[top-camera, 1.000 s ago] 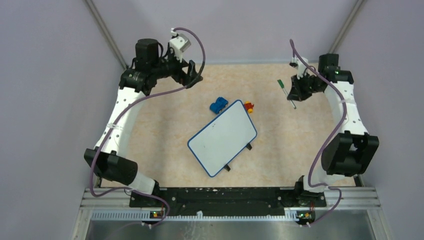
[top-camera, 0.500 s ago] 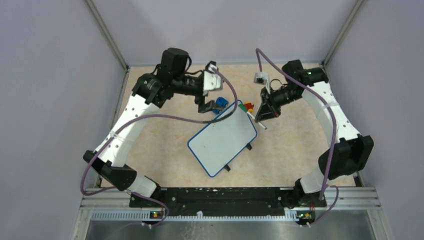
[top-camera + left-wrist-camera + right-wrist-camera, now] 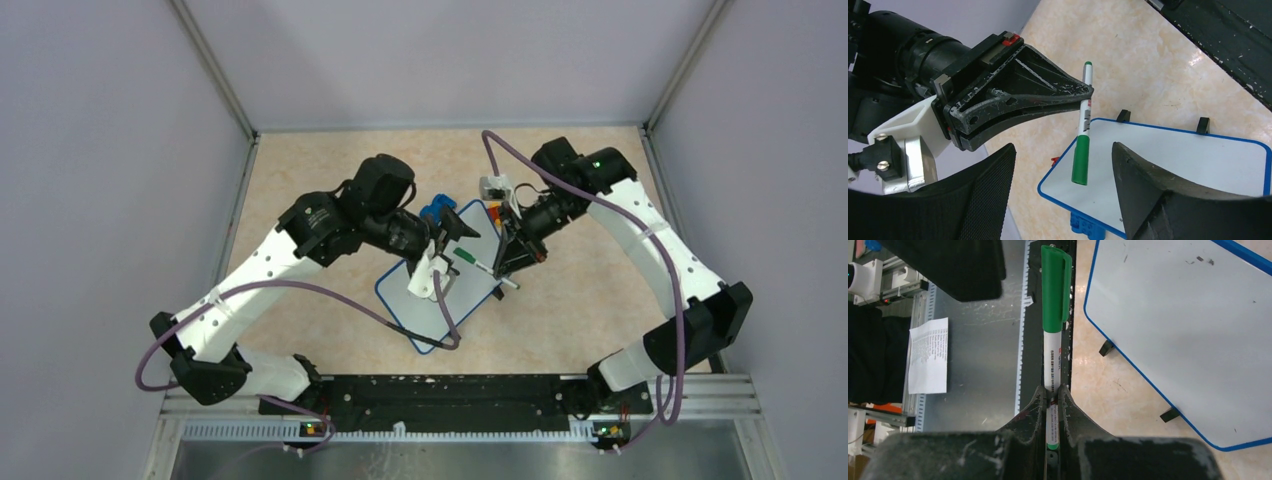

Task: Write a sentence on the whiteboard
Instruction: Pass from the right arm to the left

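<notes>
Whiteboard (image 3: 472, 288) lies flat and skewed mid-table (image 3: 300, 165), white face up, its black feet on the near-right edge. Your right gripper (image 3: 1052, 390) is clamped on the barrel of a green-capped marker (image 3: 1053, 340), cap still on, held above the board's far part. Your left gripper (image 3: 1063, 150) is spread wide; the cap shows between its fingers (image 3: 1143, 192), touching neither. A blue toy (image 3: 434, 209) sits just beside the board's far edge.

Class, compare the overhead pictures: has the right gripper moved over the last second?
Yes. The right gripper, holding the marker, moved left and nearer, from the far right corner to the whiteboard.
</notes>
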`<state>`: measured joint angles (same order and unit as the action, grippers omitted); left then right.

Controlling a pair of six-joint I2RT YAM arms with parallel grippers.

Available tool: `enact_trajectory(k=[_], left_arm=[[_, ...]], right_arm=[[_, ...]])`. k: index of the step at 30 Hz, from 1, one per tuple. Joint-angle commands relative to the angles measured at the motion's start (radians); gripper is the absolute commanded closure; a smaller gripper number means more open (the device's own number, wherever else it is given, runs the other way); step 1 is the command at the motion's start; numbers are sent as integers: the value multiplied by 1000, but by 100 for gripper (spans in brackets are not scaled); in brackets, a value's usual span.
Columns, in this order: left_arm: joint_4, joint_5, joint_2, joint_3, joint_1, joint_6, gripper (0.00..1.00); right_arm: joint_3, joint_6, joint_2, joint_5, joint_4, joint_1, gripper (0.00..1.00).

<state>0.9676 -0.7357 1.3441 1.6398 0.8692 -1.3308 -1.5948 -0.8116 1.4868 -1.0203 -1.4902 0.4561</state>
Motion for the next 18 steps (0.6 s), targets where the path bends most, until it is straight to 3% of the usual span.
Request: enact_trajectory(k=[1, 10, 14, 18], left_arm=[[-16, 22, -12, -28, 18, -86, 26], [-13, 50, -35, -105, 37, -158, 47], [-20, 50, -41, -121, 40, -156, 61], [-33, 48, -55, -142, 41, -148, 65]], right_arm=[[-22, -22, -42, -35, -11, 49, 100], [-39, 11, -47, -21, 6, 100, 100], [-45, 23, -41, -16, 13, 104, 100], [-48, 24, -31, -22, 12, 104, 100]])
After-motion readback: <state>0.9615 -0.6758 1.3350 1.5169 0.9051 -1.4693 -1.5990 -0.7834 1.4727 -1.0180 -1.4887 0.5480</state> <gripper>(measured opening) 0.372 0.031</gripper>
